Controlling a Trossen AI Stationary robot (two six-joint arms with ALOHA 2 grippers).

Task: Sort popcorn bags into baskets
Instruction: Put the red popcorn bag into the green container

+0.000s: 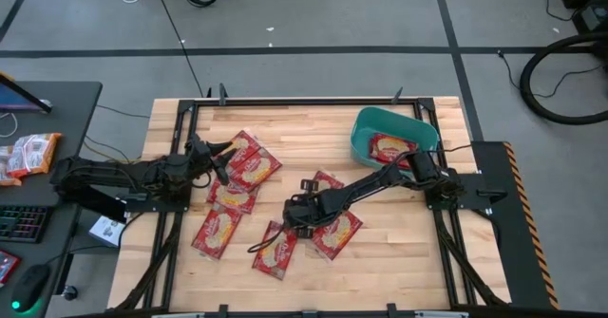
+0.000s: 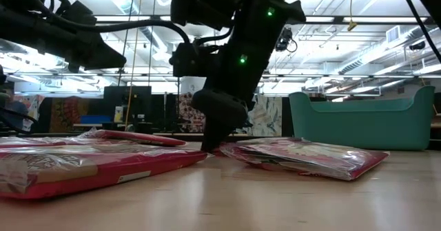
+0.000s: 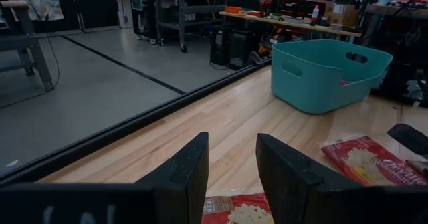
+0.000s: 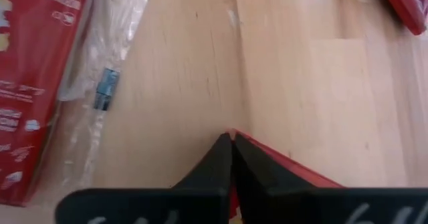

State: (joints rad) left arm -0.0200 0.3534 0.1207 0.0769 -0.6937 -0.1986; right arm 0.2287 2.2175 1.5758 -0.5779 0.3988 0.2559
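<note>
On the wooden bench (image 1: 399, 252) the right claw (image 4: 232, 138) is pinched closed on a red popcorn bag's (image 4: 281, 167) corner. The left claw (image 3: 231, 164) hangs a little open — holding nothing.

The basket (image 1: 364, 147) stood near the tabletop's (image 1: 399, 252) far right corner with one popcorn bag (image 1: 389, 149) inside it. The other popcorn bags (image 1: 249, 159) lay spread over the middle and left. The right end effector (image 1: 296, 221) sat among the middle bags, the left end effector (image 1: 224, 148) at the leftmost group.
</note>
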